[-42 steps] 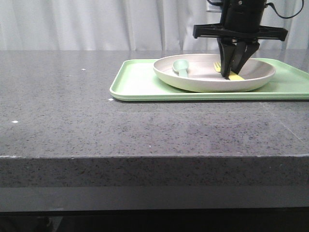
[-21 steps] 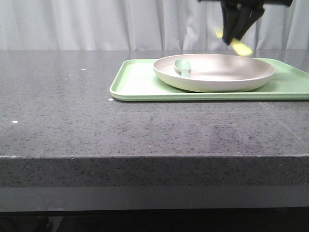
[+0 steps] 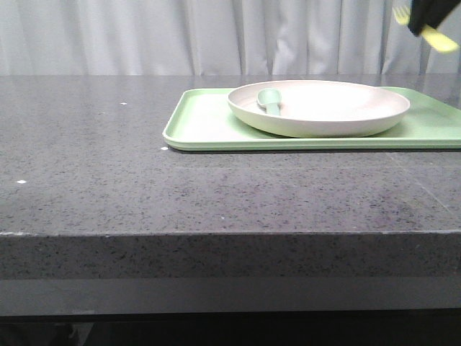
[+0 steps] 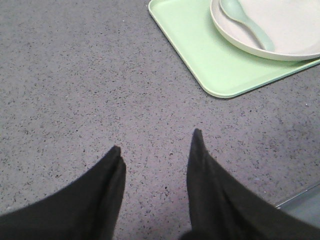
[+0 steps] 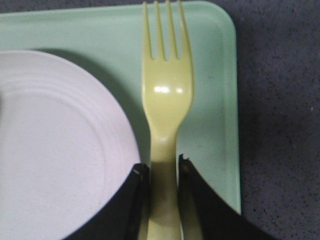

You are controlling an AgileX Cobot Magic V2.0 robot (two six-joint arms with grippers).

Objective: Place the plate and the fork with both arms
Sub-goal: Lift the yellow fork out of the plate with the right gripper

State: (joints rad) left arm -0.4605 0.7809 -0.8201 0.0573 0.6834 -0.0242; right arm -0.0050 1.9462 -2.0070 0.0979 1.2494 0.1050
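Observation:
The off-white plate (image 3: pixel 320 108) rests on the light green tray (image 3: pixel 209 126) at the table's far right; it also shows in the left wrist view (image 4: pixel 290 30) and the right wrist view (image 5: pixel 55 145). My right gripper (image 5: pixel 161 167) is shut on the handle of the pale yellow fork (image 5: pixel 165 95) and holds it high above the tray's right end; in the front view the fork (image 3: pixel 439 36) shows at the top right corner. My left gripper (image 4: pixel 157 145) is open and empty over bare table, short of the tray's near corner.
A pale teal spoon (image 3: pixel 270 101) lies in the plate's left part; it also shows in the left wrist view (image 4: pixel 247 22). The dark speckled table (image 3: pixel 108 144) stretches to the left of the tray. A curtain hangs behind.
My right gripper has lifted the fork out of the plate and carried it up and to the right, nearly out of the front view. The plate and spoon have stayed put.

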